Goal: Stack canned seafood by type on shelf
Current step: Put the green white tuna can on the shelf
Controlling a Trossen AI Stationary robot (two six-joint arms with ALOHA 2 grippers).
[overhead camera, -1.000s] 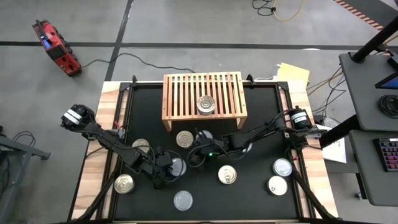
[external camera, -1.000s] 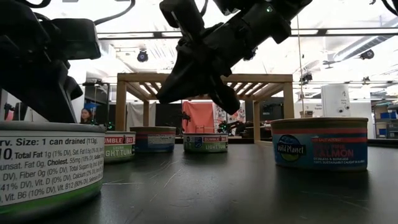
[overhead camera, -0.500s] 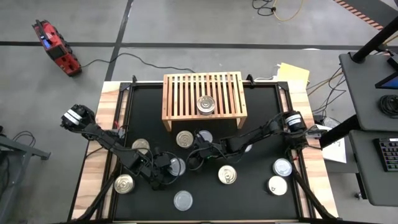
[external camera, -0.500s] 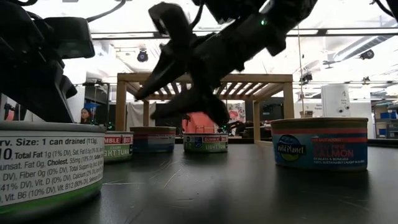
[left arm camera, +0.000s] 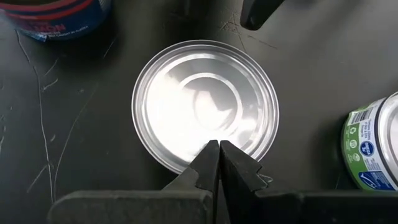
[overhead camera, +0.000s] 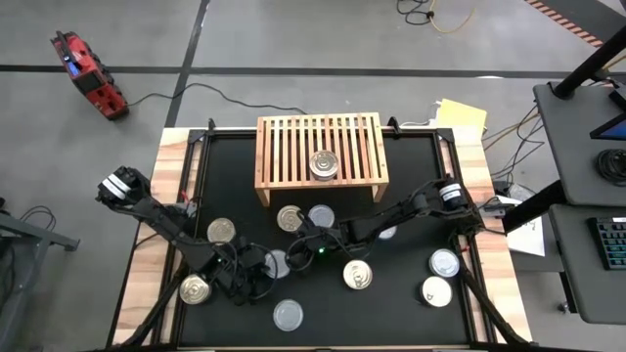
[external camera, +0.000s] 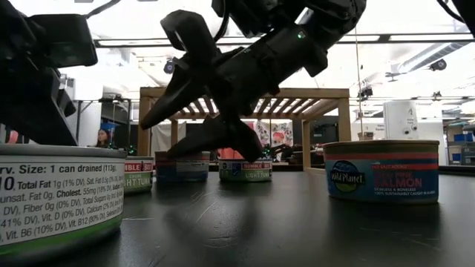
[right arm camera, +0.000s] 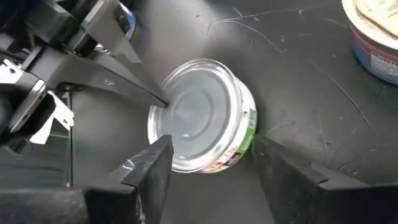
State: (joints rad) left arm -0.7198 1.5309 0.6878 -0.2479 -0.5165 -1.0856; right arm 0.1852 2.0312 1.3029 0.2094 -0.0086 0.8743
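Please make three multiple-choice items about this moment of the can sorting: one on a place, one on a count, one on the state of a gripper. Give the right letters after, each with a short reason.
1. Where is the silver-lidded can that both grippers are near?
A. on the black mat in front of the shelf
B. on top of the shelf
C. off the table, on the floor

2. How many cans stand on top of the shelf?
A. none
B. one
C. three

3. How do the fingers of the right gripper stand?
A. shut on the can
B. shut with nothing between them
C. open, one on each side of the can

Answers:
1. A, since the high view shows this can on the mat, between the arms.
2. B, since one shelf can sits on the slats.
3. C, since the right wrist view shows a gap at each side; the left gripper is shut, its tip over the lid.
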